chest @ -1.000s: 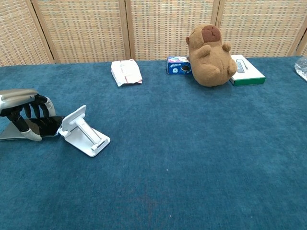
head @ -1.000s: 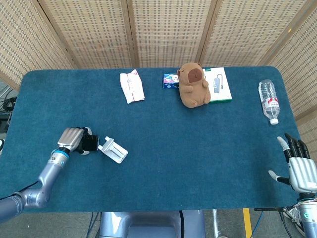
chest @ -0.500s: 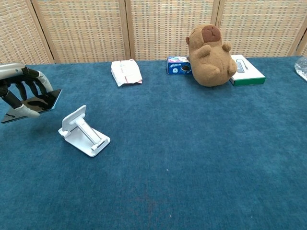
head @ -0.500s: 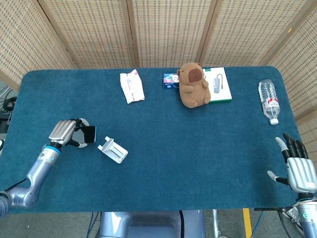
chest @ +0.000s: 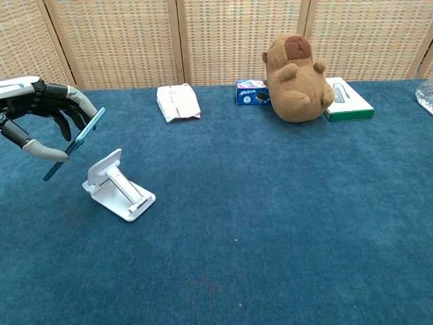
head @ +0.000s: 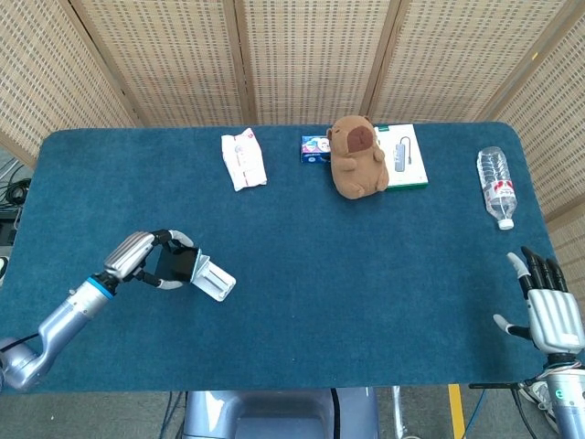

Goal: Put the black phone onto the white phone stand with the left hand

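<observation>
My left hand (head: pixel 140 258) (chest: pixel 39 120) holds the black phone (head: pixel 176 265) (chest: pixel 74 143) above the table, tilted steeply with its upper edge towards the stand. The white phone stand (head: pixel 211 279) (chest: pixel 117 185) sits on the blue table just right of the phone, its sloped back facing the phone. In the chest view the phone hangs clear of the stand, a little up and to its left. My right hand (head: pixel 549 311) hovers above the table's near right corner, fingers apart and holding nothing.
Along the far edge lie a white packet (head: pixel 243 158), a small blue box (head: pixel 315 148), a brown plush toy (head: pixel 356 156) and a green-edged white box (head: pixel 406 157). A water bottle (head: pixel 496 186) lies at the far right.
My left hand has lifted the phone off the table, tipped it from flat to steeply tilted, and carried it rightwards close to the stand. The right hand has not moved.
</observation>
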Robot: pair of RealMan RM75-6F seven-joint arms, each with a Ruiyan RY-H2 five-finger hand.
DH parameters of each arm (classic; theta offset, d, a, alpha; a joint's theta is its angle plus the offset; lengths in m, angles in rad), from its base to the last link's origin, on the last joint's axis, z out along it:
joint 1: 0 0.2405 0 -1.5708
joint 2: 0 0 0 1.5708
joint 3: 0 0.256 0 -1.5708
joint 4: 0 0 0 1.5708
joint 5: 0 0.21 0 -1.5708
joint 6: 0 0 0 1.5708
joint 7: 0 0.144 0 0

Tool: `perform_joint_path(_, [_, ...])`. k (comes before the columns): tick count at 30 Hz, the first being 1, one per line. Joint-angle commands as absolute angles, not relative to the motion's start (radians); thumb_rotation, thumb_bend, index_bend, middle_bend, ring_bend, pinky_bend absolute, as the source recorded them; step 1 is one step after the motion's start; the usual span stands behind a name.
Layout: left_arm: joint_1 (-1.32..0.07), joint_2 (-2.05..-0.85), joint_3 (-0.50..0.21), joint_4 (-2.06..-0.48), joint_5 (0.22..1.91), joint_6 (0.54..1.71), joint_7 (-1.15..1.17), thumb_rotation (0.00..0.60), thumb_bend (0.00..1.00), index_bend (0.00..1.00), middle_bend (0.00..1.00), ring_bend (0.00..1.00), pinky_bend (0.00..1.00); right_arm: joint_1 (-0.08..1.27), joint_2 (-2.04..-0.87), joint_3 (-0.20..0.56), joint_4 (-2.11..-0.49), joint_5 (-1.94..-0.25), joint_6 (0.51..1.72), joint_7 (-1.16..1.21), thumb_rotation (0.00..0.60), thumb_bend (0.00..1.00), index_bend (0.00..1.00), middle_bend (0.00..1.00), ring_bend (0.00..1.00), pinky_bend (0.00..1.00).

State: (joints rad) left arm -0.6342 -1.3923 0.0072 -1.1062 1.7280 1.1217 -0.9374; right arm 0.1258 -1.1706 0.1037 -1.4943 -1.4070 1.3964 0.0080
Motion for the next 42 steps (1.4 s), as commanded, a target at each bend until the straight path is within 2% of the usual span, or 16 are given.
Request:
perform_joint_path(1, [-0.671, -1.436, 0.070, -0.975, 1.821, 1.192, -1.084, 0.600, 0.06, 0.49, 0.42, 0.44, 0.41, 0.129, -1.181, 0.109, -1.488, -1.391, 1.389, -0.014, 0.600, 0.00, 0.07, 0.00, 0.00, 0.00])
perform_joint_path(9, [-0.696, -1.589, 0.073, -0.686, 1.841, 1.342, -1.301, 0.600, 0.07, 0.49, 0.42, 0.44, 0.41, 0.143, -1.216, 0.128, -1.474, -1.327, 1.363, -0.103, 0.600, 0.00, 0.07, 0.00, 0.00, 0.00])
perform_joint_path(15, [-0.703, -1.685, 0.094, -0.495, 1.832, 1.379, -1.441, 0.600, 0.06, 0.49, 0.42, 0.44, 0.41, 0.152, -1.235, 0.138, -1.454, -1.285, 1.341, -0.138, 0.600, 0.00, 0.07, 0.00, 0.00, 0.00])
perform_joint_path(24, [-0.681, -1.767, 0.106, -0.360, 1.805, 1.440, -1.563, 0.600, 0.05, 0.49, 0.42, 0.44, 0.41, 0.159, -1.249, 0.143, -1.442, -1.264, 1.329, -0.164, 0.600, 0.00, 0.07, 0.00, 0.00, 0.00])
perform_joint_path(33, [-0.675, -1.820, 0.127, -0.270, 1.778, 1.376, -1.640, 0.600, 0.04, 0.49, 0.42, 0.44, 0.41, 0.164, -1.257, 0.145, -1.437, -1.252, 1.320, -0.175, 0.600, 0.00, 0.07, 0.00, 0.00, 0.00])
perform_joint_path(42, [-0.684, -1.838, 0.148, -0.242, 1.777, 1.356, -1.656, 0.600, 0.04, 0.49, 0.42, 0.44, 0.41, 0.164, -1.258, 0.146, -1.437, -1.246, 1.321, -0.178, 0.600, 0.00, 0.07, 0.00, 0.00, 0.00])
